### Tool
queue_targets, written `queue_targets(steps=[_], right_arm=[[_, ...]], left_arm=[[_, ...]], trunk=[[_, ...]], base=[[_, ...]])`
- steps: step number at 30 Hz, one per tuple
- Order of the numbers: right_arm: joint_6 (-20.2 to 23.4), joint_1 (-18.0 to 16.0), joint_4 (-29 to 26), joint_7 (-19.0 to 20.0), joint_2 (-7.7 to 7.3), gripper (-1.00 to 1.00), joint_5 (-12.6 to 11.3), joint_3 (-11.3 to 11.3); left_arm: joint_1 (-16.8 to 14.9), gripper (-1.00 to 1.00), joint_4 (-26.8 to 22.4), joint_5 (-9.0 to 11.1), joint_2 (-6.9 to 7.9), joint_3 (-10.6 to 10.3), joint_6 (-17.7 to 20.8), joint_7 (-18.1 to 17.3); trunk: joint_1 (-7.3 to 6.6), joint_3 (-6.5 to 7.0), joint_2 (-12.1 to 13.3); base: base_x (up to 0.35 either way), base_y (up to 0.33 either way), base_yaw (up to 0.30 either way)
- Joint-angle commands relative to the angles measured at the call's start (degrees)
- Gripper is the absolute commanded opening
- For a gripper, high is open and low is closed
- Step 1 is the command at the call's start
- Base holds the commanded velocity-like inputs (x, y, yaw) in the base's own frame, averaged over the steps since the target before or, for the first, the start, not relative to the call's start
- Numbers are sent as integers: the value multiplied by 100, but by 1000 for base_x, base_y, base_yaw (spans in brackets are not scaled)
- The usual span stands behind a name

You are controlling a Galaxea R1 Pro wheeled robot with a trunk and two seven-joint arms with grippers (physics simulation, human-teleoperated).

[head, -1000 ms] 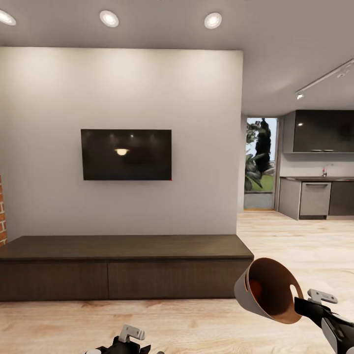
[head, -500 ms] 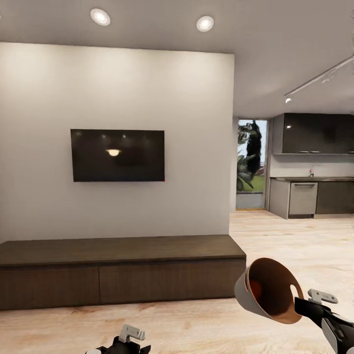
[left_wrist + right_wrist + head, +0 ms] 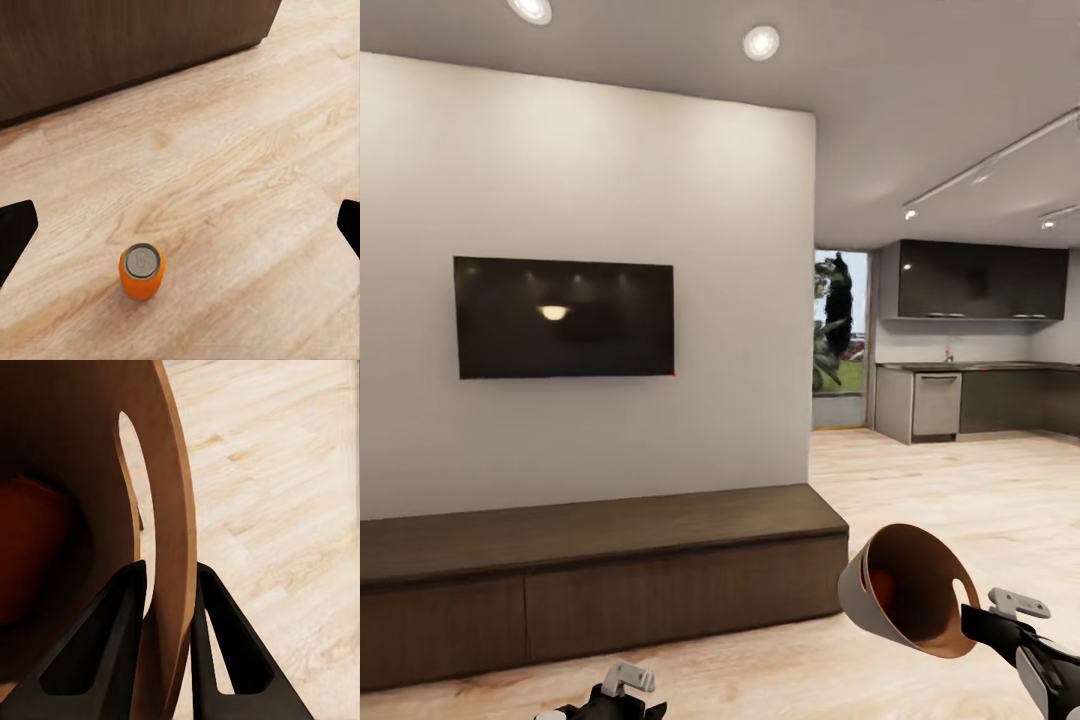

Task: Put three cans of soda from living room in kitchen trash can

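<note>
- Big white wall point(image 3: 660, 200) straight ahead, a dark TV point(image 3: 564, 318) mounted on it, and a long dark wooden cabinet point(image 3: 590, 570) running along its foot.
- Pale wood floor point(image 3: 960, 480) stretches off to the right into the kitchen point(image 3: 970, 370), with dark cabinets and a glass door showing greenery beside it.
- Low at the right of the head view, the trash can point(image 3: 905, 590) hangs tipped on its side in mid-air: grey outside, brown inside, a slot cut in its wall, mouth facing the camera.
- Something orange-red sits deep inside it point(image 3: 878, 585); too shadowed to tell what exactly.
- The right gripper point(image 3: 166, 585) has that can by the rim: one of its black fingers point(image 3: 112, 637) inside the wall, one outside, pinched tight on the thin edge just below the slot.
- The left gripper point(image 3: 180, 225) hangs over the floor, its dark fingers point(image 3: 15, 229) at the far edges of its wrist view, spread wide with nothing between them.
- Under it, an orange soda can point(image 3: 141, 271) stands upright on the floorboards, pale top up, near the cabinet's base and touched by nothing.
</note>
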Motion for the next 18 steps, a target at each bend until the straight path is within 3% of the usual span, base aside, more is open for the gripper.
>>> queue_targets(steps=[1, 9, 18], right_arm=[[4, -5, -11, 40, 0, -100, -50, -40], [2, -5, -11, 36, -8, -100, -53, -47], [0, -5, -11, 37, -3, -100, -51, -41]], left_arm=[[0, 100, 1, 3, 0, 0, -2, 0], [0, 100, 1, 19, 6, 0, -7, 0], [0, 100, -4, 29, 6, 0, -8, 9]], trunk=[[0, 7, 0], [0, 47, 0], [0, 56, 0]], base=[[221, 176, -213], [72, 56, -188], [6, 5, -38]])
